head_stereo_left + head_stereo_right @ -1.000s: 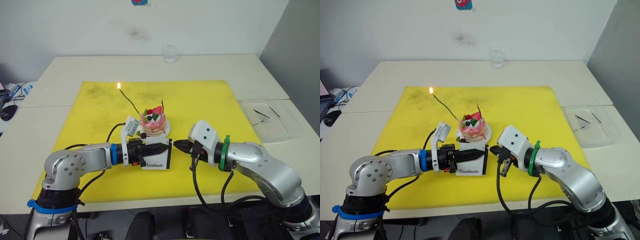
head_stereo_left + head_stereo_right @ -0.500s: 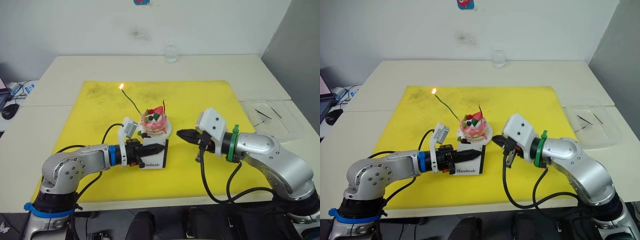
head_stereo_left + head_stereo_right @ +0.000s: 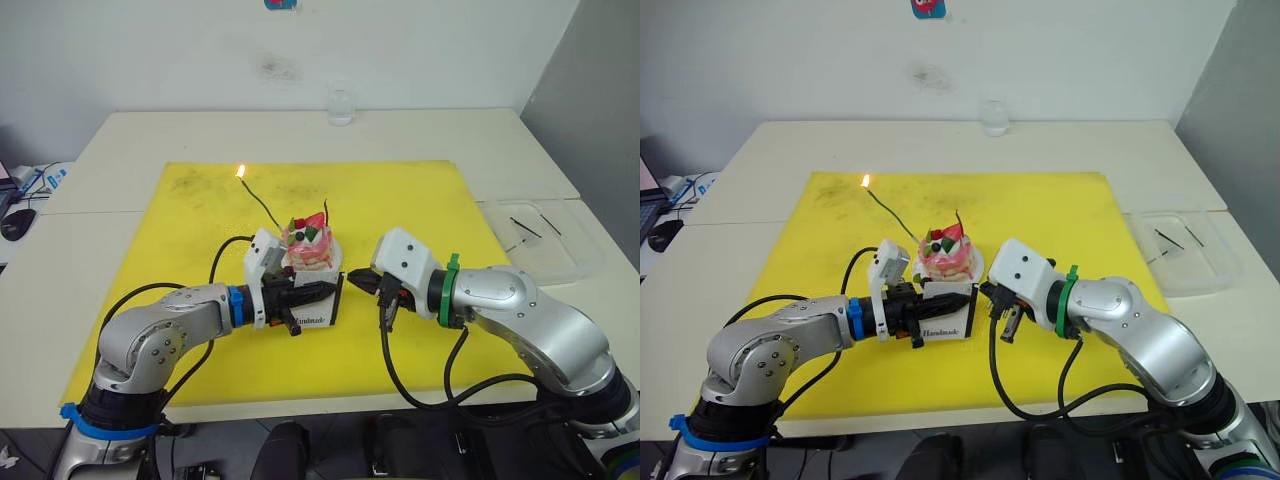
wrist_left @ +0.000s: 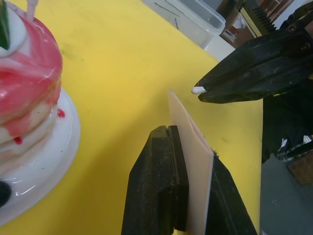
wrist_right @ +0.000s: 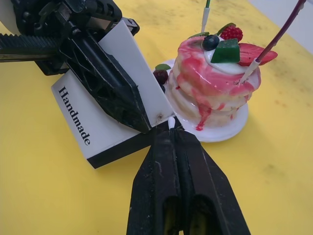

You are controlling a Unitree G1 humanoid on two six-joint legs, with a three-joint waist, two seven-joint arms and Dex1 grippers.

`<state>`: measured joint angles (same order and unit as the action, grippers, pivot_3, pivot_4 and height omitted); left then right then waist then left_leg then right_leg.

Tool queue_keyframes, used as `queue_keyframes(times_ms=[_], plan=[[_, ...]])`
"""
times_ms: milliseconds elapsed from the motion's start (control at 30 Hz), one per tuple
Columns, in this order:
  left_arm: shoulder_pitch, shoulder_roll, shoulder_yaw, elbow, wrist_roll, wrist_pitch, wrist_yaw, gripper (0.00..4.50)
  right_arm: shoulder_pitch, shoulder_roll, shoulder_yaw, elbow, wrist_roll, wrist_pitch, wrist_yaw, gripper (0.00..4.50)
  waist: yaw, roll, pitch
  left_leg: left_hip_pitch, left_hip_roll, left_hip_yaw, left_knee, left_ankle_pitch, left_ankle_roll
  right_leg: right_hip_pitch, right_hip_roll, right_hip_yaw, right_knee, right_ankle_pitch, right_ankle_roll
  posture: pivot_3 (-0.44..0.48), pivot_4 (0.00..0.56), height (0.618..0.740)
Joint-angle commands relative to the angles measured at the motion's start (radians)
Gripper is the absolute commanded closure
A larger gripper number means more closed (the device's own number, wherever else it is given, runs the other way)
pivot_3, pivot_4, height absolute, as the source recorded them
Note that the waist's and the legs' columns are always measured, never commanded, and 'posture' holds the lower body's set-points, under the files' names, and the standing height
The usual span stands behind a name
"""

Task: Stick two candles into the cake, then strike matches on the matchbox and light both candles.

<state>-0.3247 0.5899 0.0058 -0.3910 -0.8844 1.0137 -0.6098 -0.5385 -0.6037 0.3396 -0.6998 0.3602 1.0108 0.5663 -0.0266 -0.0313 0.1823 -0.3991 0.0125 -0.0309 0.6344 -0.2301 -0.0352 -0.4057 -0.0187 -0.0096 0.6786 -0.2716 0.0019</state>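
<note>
Left gripper [image 3: 322, 291] sits at centre frame, just below the cake [image 3: 308, 246]; its fingers [image 4: 161, 186] are clamped on the matchbox [image 3: 316, 310], one on each broad face, box held on edge over the yellow mat [image 3: 200, 215]; "Handmade" face and black strip visible in the right wrist view.

Right gripper [image 3: 362, 285] at centre frame, right of the box; fingers [image 5: 183, 181] pressed together, pinching a match [image 5: 171, 122]; only its white head shows past the tips; head lies at the box's strip edge, close by the left fingertip; actual contact with the strip cannot be told.

Cake on its white plate [image 5: 230, 129], just above the box in the head view, plate rim near the box; both candles stand in the cake; green candle [image 3: 262, 205] leans toward upper left, small flame [image 3: 239, 171] at its top; red candle [image 3: 327, 212] rises at the cake's right side, unlit.

Clear tray [image 3: 545, 238] at right edge of the frame, off the mat, on the table [image 3: 420, 135]; three thin sticks [image 3: 522, 228] lie in it; glass [image 3: 340, 106] at upper centre near the wall.
</note>
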Motion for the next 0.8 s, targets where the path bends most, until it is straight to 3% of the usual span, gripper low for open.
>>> queue_keyframes(times_ms=[33, 800], plan=[[-0.012, 0.0, 0.005, -0.029, 0.003, -0.02, -0.02, 4.5, 0.0, -0.002, 0.001, -0.018, -0.012, -0.008, -0.003, 4.46, 0.0, 0.0, 0.0, 0.0, 0.0, 0.0, 0.0, 0.0, 0.0, 0.0, 0.0, 0.0, 0.0, 0.0, 0.0, 0.0, 0.15, 0.74], [-0.019, -0.008, 0.001, -0.036, -0.006, -0.012, -0.05, 4.5, 0.006, 0.021, 0.037, 0.009, -0.044, -0.017, -0.007, 4.46, 0.0, 0.0, 0.0, 0.0, 0.0, 0.0, 0.0, 0.0, 0.0, 0.0, 0.0, 0.0, 0.0, 0.0, 0.0, 0.0, 0.15, 0.74]])
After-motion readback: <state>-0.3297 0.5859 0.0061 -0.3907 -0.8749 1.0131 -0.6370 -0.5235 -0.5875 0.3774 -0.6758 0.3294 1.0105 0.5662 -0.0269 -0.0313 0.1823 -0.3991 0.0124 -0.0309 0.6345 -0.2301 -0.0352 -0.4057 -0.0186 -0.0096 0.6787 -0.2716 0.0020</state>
